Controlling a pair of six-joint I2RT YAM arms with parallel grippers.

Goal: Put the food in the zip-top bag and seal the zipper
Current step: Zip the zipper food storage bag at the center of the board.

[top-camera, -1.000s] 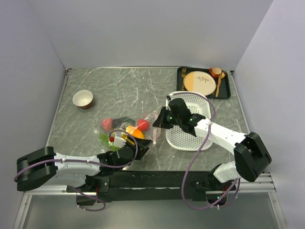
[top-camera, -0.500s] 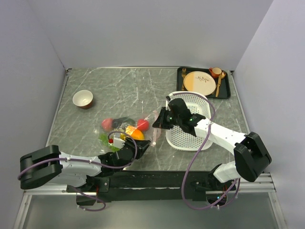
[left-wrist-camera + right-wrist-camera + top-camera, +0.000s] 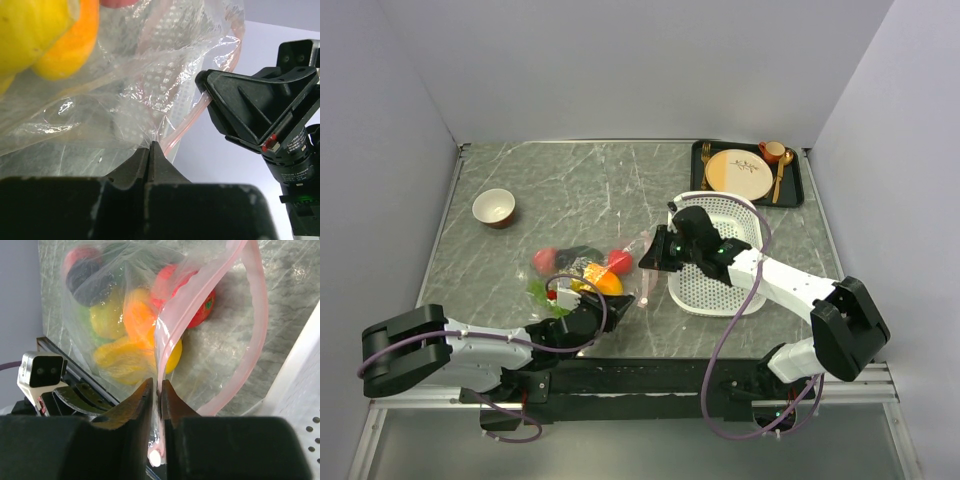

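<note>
Left wrist, L tool newly clenched on zip-top bag, R tool pinching zipper

A robotics lab cell is indicated: a grey marbled worktop is enclosed by plain pale walls, two robot arms are bolted to a metal rail at its edge, and a tray of tableware is staged.
</note>
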